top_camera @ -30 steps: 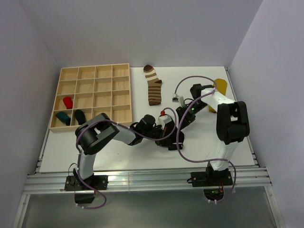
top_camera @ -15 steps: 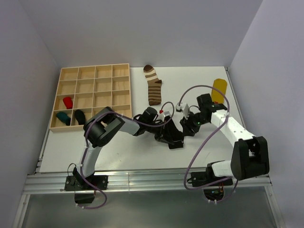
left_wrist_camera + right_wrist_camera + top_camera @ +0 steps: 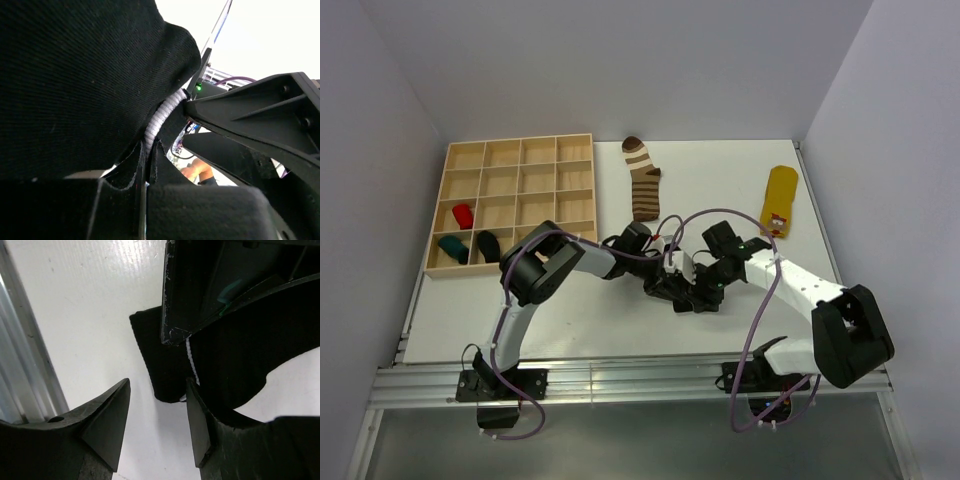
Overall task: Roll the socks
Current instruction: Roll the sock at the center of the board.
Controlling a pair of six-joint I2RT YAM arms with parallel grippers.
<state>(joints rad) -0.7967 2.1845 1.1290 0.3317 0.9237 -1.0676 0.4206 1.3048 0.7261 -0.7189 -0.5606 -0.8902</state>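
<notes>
Top view: my left gripper (image 3: 667, 278) and right gripper (image 3: 705, 288) meet over the black fabric sock with white cuff stripe (image 3: 682, 298), mid-way on the white table (image 3: 570, 325), at 5 o'clock from the brown-and-cream striped sock (image 3: 642, 180). Left wrist: jaws pinched tight on the cuff, I think to anchor it. Right wrist: jaws wide, the sock's end at 12 o'clock, ready for taking.

From above, the black sock (image 3: 686, 304) lies almost wholly under the left gripper (image 3: 670, 288) and the right gripper (image 3: 702, 292), so I cannot tell if it is one sock or two. In the left wrist view its cloth runs off the top and left edges (very near, a little blurred). In the wooden tray (image 3: 520, 150), three small coloured things (image 3: 463, 215) are too small to name.
</notes>
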